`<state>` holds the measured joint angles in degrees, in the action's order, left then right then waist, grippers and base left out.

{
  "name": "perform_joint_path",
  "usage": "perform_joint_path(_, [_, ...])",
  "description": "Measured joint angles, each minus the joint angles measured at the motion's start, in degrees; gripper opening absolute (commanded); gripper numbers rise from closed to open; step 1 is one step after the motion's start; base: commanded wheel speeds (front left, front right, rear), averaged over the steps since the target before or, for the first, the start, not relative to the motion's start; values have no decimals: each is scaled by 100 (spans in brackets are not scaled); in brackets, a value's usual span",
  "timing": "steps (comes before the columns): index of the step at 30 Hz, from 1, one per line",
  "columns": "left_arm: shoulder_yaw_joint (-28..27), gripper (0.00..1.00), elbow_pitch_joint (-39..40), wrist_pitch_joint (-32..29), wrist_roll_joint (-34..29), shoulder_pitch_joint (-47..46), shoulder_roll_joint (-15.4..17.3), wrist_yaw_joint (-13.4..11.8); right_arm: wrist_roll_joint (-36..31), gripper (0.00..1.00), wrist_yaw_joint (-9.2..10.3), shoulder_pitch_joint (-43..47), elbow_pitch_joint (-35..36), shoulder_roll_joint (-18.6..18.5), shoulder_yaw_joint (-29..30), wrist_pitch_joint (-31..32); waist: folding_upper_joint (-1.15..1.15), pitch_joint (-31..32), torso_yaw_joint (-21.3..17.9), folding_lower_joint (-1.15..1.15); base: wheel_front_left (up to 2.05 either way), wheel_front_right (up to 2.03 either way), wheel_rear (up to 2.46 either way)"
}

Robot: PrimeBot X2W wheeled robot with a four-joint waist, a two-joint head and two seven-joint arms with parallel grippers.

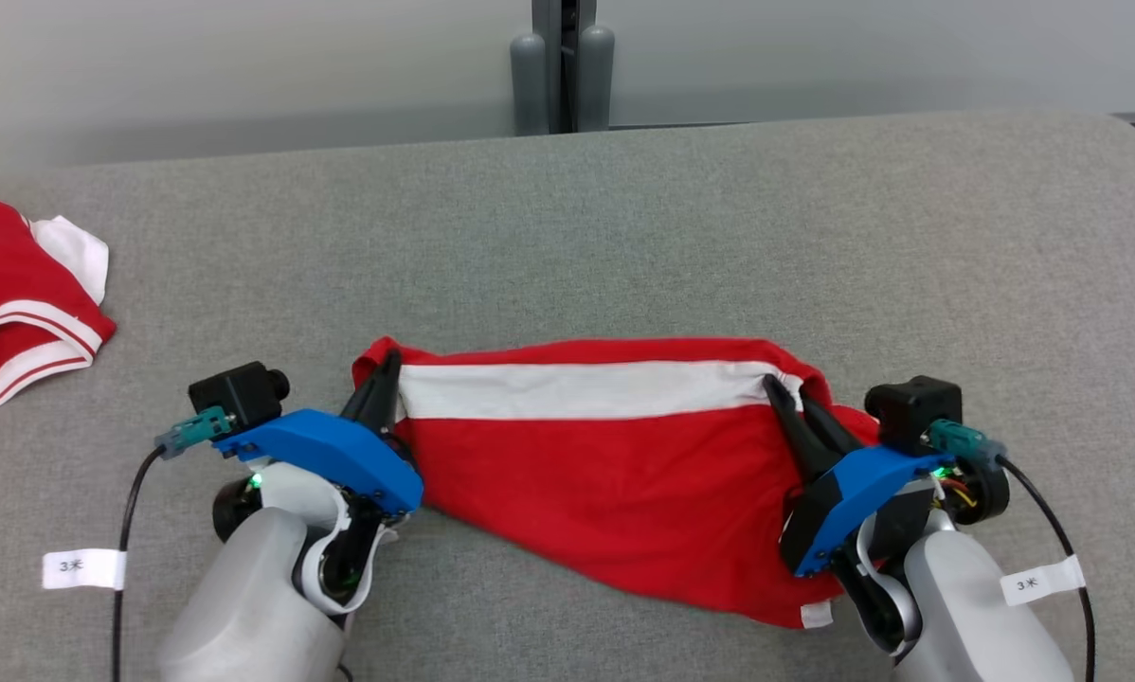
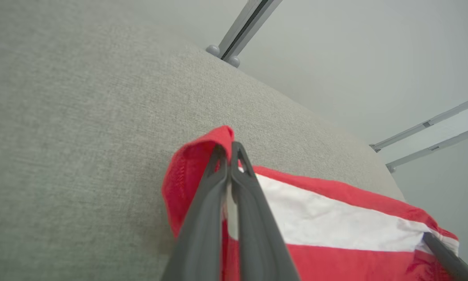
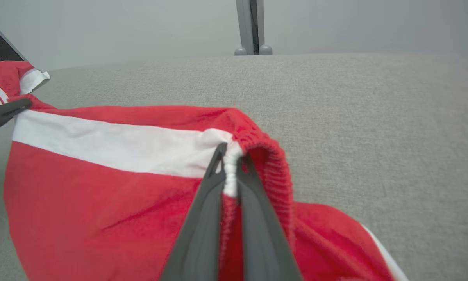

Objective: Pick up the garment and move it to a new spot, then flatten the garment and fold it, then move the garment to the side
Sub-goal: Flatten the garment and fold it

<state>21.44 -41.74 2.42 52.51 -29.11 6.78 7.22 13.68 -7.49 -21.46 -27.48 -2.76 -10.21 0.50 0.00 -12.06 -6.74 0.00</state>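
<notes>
1. The red jersey garment with a broad white band (image 1: 605,474) lies on the grey cloth-covered table (image 1: 624,218), across the middle of the table's near half. It is spread sideways, with the white band along its far edge.
2. The left gripper (image 1: 392,365) is toward the table's left side. Its two dark fingers are pressed together on the red corner fold where the white band ends.
3. The right gripper (image 1: 785,388) is toward the table's right side. Its fingers are closed tight on the ribbed edge at the band's other end, with white fabric squeezed between them.
4. A second red garment with white trim (image 1: 18,303) sits bunched at the table's left edge, well apart from the work.
5. Progress, as a judgement: the garment is down on the table and roughly spread, but the relocation is still to come.
6. Flattening is only part done. The near hem runs slanted and rumpled toward the table's near right.
7. Whether the cloth is already doubled over once is hard to tell from these angles.
8. Left to do: a smoothing pull, the fold, then the shift to the table's side.
</notes>
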Motion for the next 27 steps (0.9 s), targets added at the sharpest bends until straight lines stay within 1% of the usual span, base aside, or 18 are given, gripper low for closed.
perform_joint_path(6, [275,0,896,274,-62,128,530,18,1,0,-1,13,486,-58,211,-104,0,243,32,0,0,0,0])
perform_joint_path(9, [347,0,1504,323,-135,211,865,20,16,0,-1,71,917,-187,290,-54,0,416,64,-1,0,0,0])
perform_joint_path(13, [342,0,2599,205,-311,261,1319,-25,-19,0,-1,89,1726,-405,297,148,0,663,73,-1,0,0,0])
perform_joint_path(18, [149,0,4198,-175,-564,283,1969,-417,-44,0,-1,60,2837,-582,296,550,0,962,4,-1,0,0,0])
perform_joint_path(22, [-35,0,5398,-606,-679,212,2379,-745,1,0,-1,42,3645,-643,327,896,0,1118,-98,-2,0,0,0])
perform_joint_path(24, [-88,0,5849,-858,-676,150,2524,-879,12,0,0,40,3973,-671,322,1083,0,1137,-130,-2,0,0,0])
perform_joint_path(27, [-157,0,6237,-1206,-609,35,2687,-992,83,0,0,27,4357,-716,261,1380,0,1059,-140,-2,0,0,0])
